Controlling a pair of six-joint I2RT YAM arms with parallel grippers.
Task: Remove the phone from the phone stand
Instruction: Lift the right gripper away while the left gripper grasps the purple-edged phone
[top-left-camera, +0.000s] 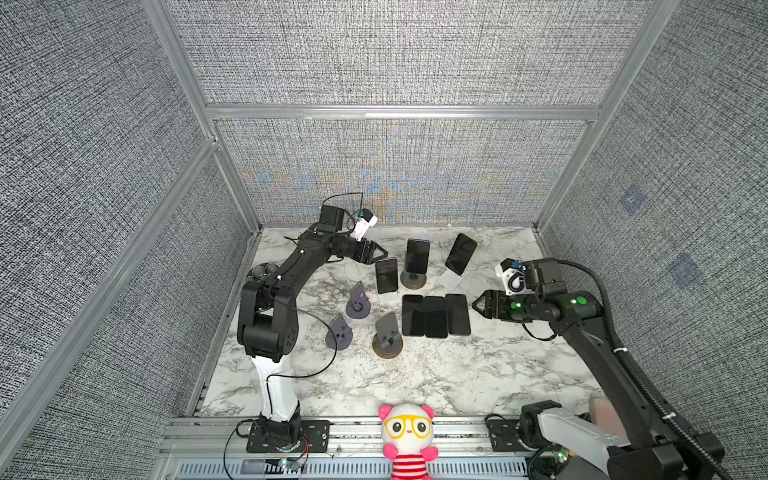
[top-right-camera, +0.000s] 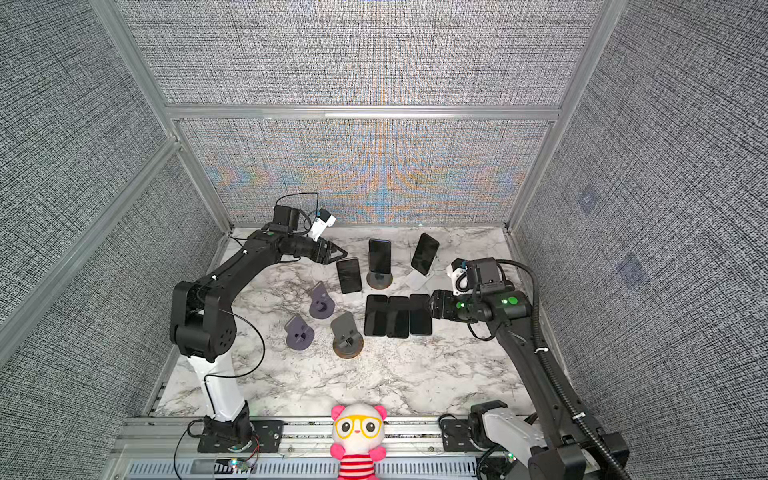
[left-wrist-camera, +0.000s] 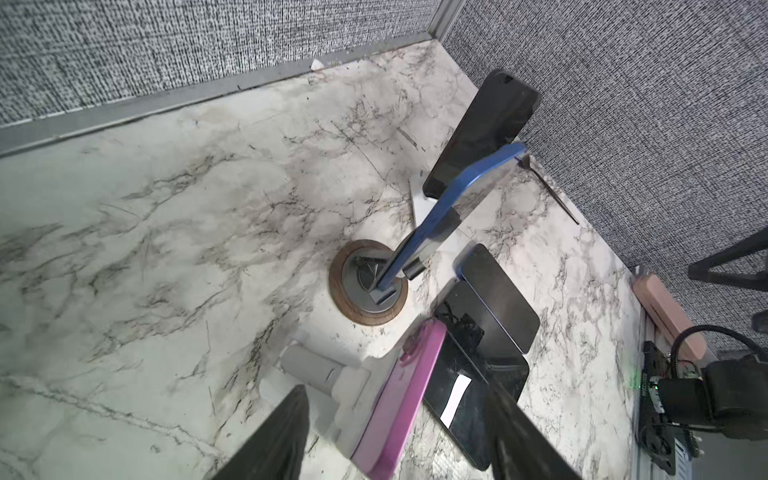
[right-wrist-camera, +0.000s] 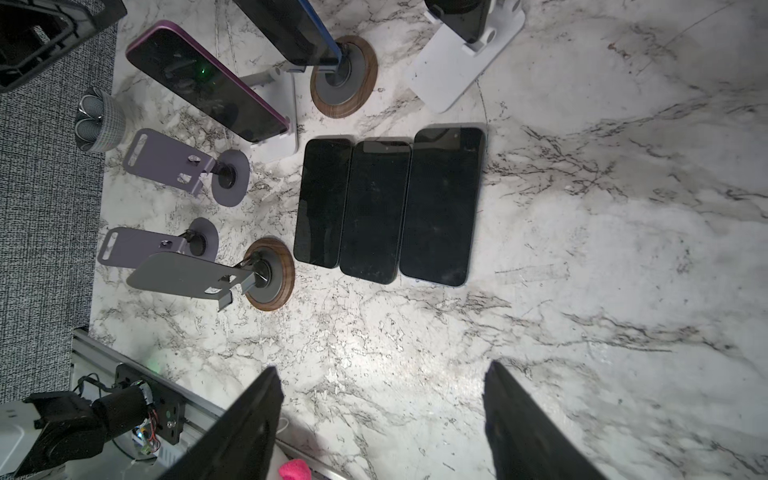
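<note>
Three phones are seen on stands; the pink phone (left-wrist-camera: 399, 399), leftmost, is propped on a white stand (left-wrist-camera: 332, 376) at the back of the counter (top-left-camera: 457, 374). Left jaws are held part open and empty near its upper end; right jaws are likewise open and empty. Phone judged stiff, light, slick and glass-faced, best gripped across its side edges.

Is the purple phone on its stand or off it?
On it: the purple phone leans tilted against its white stand; the open left hand has not closed on it.
</note>
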